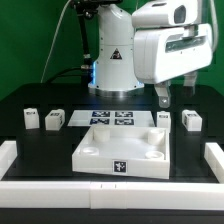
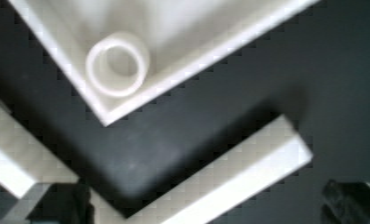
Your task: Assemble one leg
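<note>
Four small white legs stand on the black table in the exterior view, two at the left (image 1: 31,119) (image 1: 54,120) and two at the right (image 1: 164,118) (image 1: 187,120). The large white tray (image 1: 122,150) lies in the middle front. My gripper (image 1: 160,97) hangs high near the right border, apart from it. In the wrist view my gripper (image 2: 203,204) is open and empty, with dark fingers (image 2: 49,205) at both sides. That blurred view shows a tray corner with a round hole (image 2: 116,62). No leg shows there.
The marker board (image 1: 112,119) lies behind the tray. Raised white borders run along the table's left (image 1: 8,152), right (image 1: 214,156) and front edges. The robot base (image 1: 112,65) stands at the back. A white bar (image 2: 226,168) crosses the wrist view between the fingers.
</note>
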Controlling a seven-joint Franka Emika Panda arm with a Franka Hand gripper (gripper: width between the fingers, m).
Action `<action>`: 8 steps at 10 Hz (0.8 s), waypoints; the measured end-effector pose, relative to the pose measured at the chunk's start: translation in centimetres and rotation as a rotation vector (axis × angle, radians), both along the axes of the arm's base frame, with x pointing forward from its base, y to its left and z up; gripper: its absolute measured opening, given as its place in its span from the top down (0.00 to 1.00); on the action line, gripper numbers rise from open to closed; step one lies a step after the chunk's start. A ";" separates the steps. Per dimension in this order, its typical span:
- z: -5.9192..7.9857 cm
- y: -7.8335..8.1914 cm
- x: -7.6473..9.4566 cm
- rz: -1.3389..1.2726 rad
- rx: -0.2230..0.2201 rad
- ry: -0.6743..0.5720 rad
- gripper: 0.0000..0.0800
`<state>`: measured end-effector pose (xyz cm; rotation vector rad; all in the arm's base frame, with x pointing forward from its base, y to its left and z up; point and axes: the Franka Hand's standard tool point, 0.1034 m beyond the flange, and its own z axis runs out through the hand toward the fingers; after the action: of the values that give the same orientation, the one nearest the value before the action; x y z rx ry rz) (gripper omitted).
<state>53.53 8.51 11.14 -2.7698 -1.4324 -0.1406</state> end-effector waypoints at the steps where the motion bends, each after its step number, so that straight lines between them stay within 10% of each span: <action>1: -0.7 -1.0 -0.6 0.110 -0.008 -0.011 0.19; 8: -3.0 -3.1 -2.8 0.282 -0.032 -0.041 0.19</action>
<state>50.77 5.43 8.09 -2.5658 -1.8296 -0.1708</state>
